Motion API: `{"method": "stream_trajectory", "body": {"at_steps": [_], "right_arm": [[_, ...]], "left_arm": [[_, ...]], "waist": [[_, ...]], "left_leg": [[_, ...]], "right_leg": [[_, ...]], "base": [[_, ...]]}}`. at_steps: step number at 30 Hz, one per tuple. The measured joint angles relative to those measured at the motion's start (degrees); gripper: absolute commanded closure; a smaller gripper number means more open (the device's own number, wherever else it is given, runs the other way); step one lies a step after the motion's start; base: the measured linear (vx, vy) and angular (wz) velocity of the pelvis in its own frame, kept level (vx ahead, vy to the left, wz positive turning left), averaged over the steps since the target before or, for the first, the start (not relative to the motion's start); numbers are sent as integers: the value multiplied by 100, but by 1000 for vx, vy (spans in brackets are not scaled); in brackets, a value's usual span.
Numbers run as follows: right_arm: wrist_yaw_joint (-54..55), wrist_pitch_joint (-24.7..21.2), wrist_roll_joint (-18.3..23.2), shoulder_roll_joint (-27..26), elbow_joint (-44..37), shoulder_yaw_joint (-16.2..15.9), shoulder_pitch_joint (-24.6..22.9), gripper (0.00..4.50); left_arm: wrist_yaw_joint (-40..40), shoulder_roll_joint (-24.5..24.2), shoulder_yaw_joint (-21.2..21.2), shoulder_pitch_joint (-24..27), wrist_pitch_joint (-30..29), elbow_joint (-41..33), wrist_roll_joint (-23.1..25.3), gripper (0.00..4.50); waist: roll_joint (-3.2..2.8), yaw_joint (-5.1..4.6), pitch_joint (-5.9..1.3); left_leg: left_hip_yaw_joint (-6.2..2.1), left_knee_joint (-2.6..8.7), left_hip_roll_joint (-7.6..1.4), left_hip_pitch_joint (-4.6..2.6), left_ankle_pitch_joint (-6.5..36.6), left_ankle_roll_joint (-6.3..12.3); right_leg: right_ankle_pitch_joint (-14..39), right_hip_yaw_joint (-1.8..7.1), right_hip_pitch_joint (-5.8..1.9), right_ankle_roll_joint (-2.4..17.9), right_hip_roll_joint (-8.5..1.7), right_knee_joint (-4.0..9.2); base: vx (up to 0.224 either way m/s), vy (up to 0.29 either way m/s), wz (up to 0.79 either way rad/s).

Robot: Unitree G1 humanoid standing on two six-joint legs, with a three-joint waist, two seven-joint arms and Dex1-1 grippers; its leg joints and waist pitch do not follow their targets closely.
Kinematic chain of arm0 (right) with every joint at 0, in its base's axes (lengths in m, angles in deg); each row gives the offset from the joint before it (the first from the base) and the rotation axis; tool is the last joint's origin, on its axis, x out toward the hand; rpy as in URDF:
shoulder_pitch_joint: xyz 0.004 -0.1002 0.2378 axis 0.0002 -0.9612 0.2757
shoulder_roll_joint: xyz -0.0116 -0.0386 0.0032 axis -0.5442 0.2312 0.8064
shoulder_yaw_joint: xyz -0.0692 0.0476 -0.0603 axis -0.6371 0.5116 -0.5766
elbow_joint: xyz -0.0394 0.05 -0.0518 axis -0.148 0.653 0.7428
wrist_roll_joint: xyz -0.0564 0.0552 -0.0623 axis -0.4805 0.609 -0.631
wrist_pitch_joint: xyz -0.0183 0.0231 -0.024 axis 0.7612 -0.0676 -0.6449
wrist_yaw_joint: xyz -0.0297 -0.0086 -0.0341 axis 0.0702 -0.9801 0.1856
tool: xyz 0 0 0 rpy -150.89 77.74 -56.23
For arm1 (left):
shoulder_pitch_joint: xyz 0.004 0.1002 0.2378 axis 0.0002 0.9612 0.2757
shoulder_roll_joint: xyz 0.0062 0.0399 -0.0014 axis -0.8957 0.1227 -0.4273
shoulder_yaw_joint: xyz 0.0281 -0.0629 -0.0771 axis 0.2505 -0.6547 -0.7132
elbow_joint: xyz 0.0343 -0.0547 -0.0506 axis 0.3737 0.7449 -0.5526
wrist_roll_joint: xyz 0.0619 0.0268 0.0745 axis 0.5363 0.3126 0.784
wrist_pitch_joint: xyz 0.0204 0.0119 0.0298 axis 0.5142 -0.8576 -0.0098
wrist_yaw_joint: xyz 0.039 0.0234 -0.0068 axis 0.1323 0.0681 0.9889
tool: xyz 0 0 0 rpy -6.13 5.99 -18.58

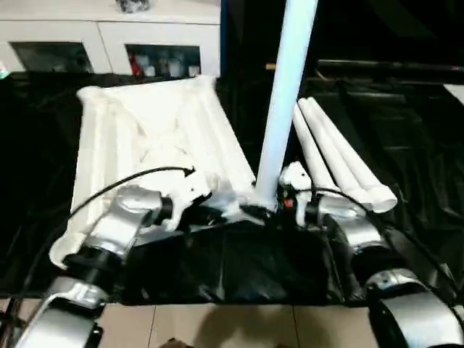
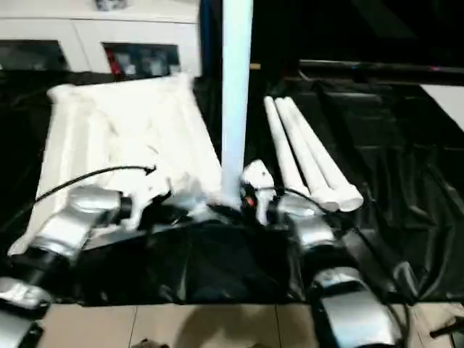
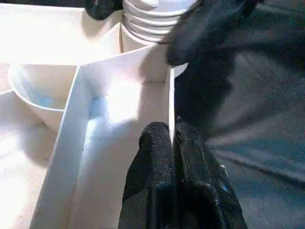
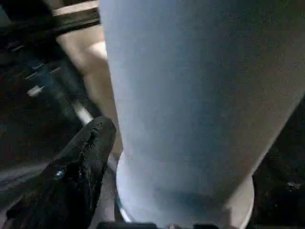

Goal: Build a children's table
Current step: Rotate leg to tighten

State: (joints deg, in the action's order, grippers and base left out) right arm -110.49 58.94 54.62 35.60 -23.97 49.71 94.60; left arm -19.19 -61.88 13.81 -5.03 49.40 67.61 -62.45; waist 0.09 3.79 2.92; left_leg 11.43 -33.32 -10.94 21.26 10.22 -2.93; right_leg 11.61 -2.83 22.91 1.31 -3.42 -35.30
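Observation:
The white table top (image 1: 145, 123) lies underside up on the black sheet. My left gripper (image 3: 171, 131) is shut on the thin rim wall at its near right corner. One white leg (image 1: 286, 94) stands upright at that corner socket; its ribbed end (image 3: 152, 19) sits just above the socket. My right gripper (image 1: 279, 199) is shut on the leg's lower part, one black finger (image 4: 90, 143) lying against the tube (image 4: 200, 95). The other finger is hidden behind the leg.
More white legs (image 1: 341, 156) lie side by side on the black sheet (image 1: 246, 268), right of the upright leg. A white cabinet with glass doors (image 1: 109, 36) stands behind the table top. Tiled floor (image 1: 217, 326) shows at the near edge.

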Motion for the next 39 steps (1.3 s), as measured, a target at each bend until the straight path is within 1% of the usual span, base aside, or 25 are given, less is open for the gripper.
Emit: {"method": "stream_trajectory", "body": {"at_steps": [3,4,6,7,8,14,19,22,25,26,29,34,37,38,39], "right_arm": [[-611,-23,4,146,-155,-148,-65,109],[-717,-34,7,166,-199,-163,-82,109],[-999,-64,13,211,-251,-221,-98,137],[-1103,-101,21,215,-270,-250,-99,137],[-1216,-149,39,219,-300,-268,-101,148],[-1428,-245,58,239,-396,-309,-146,173],[-1301,-330,59,187,-431,-265,-163,175],[-557,-329,52,-24,-230,-52,-128,175],[602,-278,-13,-280,152,134,68,176],[1186,-289,-26,-408,297,246,155,176],[2261,-324,-31,-617,507,405,294,176],[3421,-320,-96,-838,614,513,403,176],[3737,-271,-152,-932,657,552,433,176],[3750,-228,-152,-947,694,564,439,120],[3767,-192,-154,-965,723,593,441,106]], "left_arm": [[-373,-107,55,0,131,49,-50,450],[-456,-131,68,0,156,51,-56,450],[-671,-194,94,0,204,68,-82,450],[-747,-222,103,0,222,99,-112,450],[-830,-255,121,-2,255,127,-146,450],[-1011,-291,163,-36,377,226,-169,450],[-971,-288,138,-44,419,289,-166,450],[-553,-226,39,-76,339,394,-126,450],[75,-31,-100,-112,107,426,-34,450],[389,123,-172,-122,-44,420,18,450],[1046,428,-236,-148,-402,314,121,450],[1792,799,-279,-71,-719,6,314,450],[1935,854,-279,-52,-784,-63,344,450],[1935,854,-279,-46,-785,-69,344,450],[1935,854,-279,-43,-792,-75,345,450]], "waist": [[1,64,0],[1,82,0],[1,123,0],[1,132,0],[1,140,0],[1,147,0],[0,144,0],[1,111,-1],[-5,-25,0],[-5,-76,0],[-14,-147,-5],[-21,-164,-11],[-24,-164,-13],[-25,-164,-13],[-25,-167,-13]], "left_leg": [[0,-6,0,1,3,4],[0,-8,0,1,3,4],[0,-9,0,1,3,4],[0,-9,-1,0,3,4],[0,-10,-1,0,3,4],[0,-15,0,0,3,4],[-1,-16,-2,-5,2,3],[-1,-24,-4,-24,-1,0],[-2,-30,-4,-32,-5,-8],[-2,-31,-3,-35,-6,-8],[-3,-31,1,-36,-6,-8],[-1,-15,4,-28,-3,-6],[-1,-2,4,-27,-3,-6],[-1,-1,4,-28,-3,-6],[-1,-1,4,-28,-3,-6]], "right_leg": [[0,0,-3,0,-1,2],[-1,1,-3,1,-1,2],[-1,1,-2,2,-1,1],[-1,1,-3,2,-1,0],[-1,1,-3,2,-1,-1],[-2,1,-6,4,-2,-2],[-3,1,-8,5,-2,-7],[-11,3,-19,18,-1,-18],[-18,4,-21,24,-1,-11],[-18,5,-21,24,-1,-5],[-20,8,-21,23,-2,2],[-34,9,-13,44,-1,10],[-30,7,-8,37,-1,11],[-29,7,-8,36,-1,12],[-29,7,-8,36,-1,12]], "base": [[0,0,0],[0,0,0],[0,0,0],[0,0,0],[0,0,0],[0,0,0],[0,0,0],[0,0,0],[0,0,0],[0,0,0],[0,0,0],[0,0,0],[0,0,0],[0,0,0],[0,0,0]]}}
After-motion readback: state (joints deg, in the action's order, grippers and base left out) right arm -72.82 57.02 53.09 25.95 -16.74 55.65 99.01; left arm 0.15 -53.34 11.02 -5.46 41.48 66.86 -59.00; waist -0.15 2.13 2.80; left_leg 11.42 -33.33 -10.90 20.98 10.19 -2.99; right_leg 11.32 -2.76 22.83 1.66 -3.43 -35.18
